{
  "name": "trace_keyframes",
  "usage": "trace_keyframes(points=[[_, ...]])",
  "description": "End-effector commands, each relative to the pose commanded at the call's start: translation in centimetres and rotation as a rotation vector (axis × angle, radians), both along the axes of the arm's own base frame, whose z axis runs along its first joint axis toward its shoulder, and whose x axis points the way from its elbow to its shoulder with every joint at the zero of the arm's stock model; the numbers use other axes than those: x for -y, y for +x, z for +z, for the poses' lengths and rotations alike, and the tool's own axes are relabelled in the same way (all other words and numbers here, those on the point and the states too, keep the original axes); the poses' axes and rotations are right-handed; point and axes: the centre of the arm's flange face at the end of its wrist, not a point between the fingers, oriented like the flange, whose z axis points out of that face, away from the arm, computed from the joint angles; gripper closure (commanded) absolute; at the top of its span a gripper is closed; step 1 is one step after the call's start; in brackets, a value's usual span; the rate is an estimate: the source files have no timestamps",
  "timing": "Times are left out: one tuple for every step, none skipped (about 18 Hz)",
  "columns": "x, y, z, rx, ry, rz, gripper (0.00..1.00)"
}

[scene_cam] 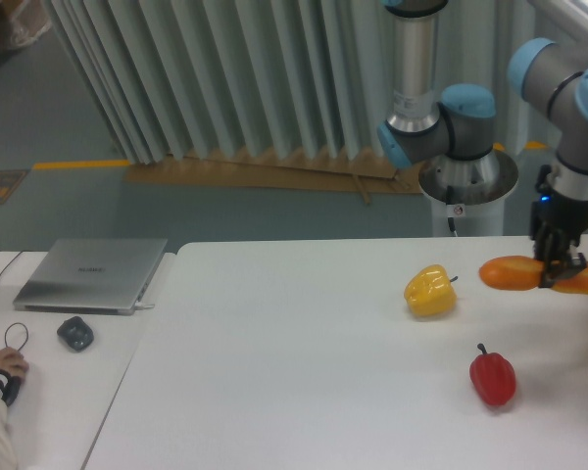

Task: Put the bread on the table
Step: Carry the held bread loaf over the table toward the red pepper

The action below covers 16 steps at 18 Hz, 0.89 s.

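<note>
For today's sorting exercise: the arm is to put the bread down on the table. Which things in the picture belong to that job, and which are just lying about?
Belong to the job:
- bread, held by the gripper, whose fingers are shut on it
- table

Just lying about:
- yellow pepper
- red pepper
- laptop
- mouse

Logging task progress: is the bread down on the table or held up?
Held, it seems. The gripper is shut on the bread, which lies level. Whether it touches the table cannot be told.
</note>
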Motion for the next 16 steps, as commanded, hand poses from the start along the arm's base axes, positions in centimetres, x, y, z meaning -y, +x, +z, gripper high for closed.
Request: trace_keyframes(points=[[-0.8, 0.3, -0.1, -0.005, 0.004, 0.01, 0.63], [-1.5, 0.9, -0.5, 0.0, -0.002, 0.018, 0.63], [-2.0, 1.4, -0.7, 0.004, -0.004, 0.022, 0.63], [-2.6, 2.1, -0.7, 0.006, -0.006, 0.02, 0.63], [-3.1, 2.8, -0.9, 0.011, -0.011, 0.026, 0.63], [-3.8, 3.4, -1.1, 0.013, -0.012, 0.03, 0.63], [-4.6, 3.7, -1.6, 0.011, -0.013, 0.038, 0.63], [-5.1, 3.6, -1.9, 0.001, -0.005, 0.044, 0.63], [-5.6, 3.2, -2.4, -0.014, 0.008, 0.045, 0.63], [-6.0, 2.8, -2.9, -0.026, 0.017, 0.047, 0.64], [-6.2, 2.5, -3.4, -0.028, 0.012, 0.047, 0.65], [-6.3, 2.2, -3.9, -0.03, 0.004, 0.044, 0.65], [-6.4, 2.1, -4.4, -0.033, -0.006, 0.042, 0.66], [-6.5, 1.7, -4.8, -0.043, -0.006, 0.042, 0.66], [-6.9, 1.3, -4.9, -0.06, 0.005, 0.041, 0.66], [-7.2, 0.8, -4.5, -0.08, 0.021, 0.043, 0.67]])
